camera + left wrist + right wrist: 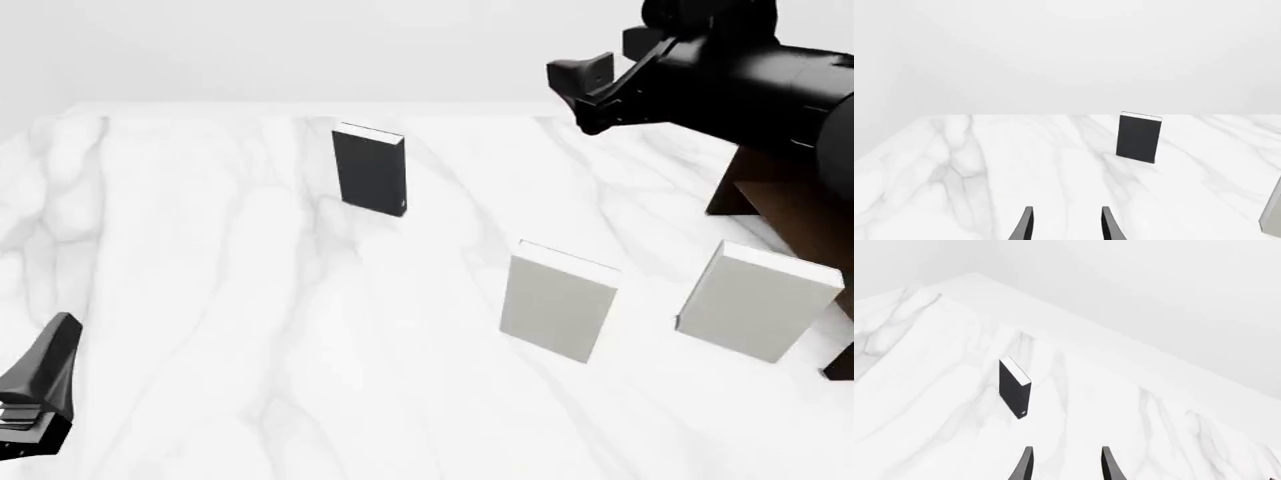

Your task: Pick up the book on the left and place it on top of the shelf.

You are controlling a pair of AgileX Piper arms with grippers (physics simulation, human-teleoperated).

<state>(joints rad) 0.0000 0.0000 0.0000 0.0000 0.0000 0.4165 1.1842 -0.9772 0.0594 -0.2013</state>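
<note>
The book [370, 170] is thin and charcoal-black with a white page edge. It stands upright on the marble table, left of centre and toward the back. It also shows as the book [1139, 137] and the book [1014, 388] in the wrist views. My left gripper [1066, 224] is open and empty, low at the near left corner, well short of the book. My right gripper [585, 92] hangs open and empty, high at the back right, above and to the right of the book. The dark brown shelf [798, 215] sits at the right edge, mostly hidden behind my right arm.
Two pale grey-white books stand upright on the right half of the table, one [558, 302] near the middle and one [755, 300] in front of the shelf. The edge of a pale book [1272, 210] shows in the left wrist view.
</note>
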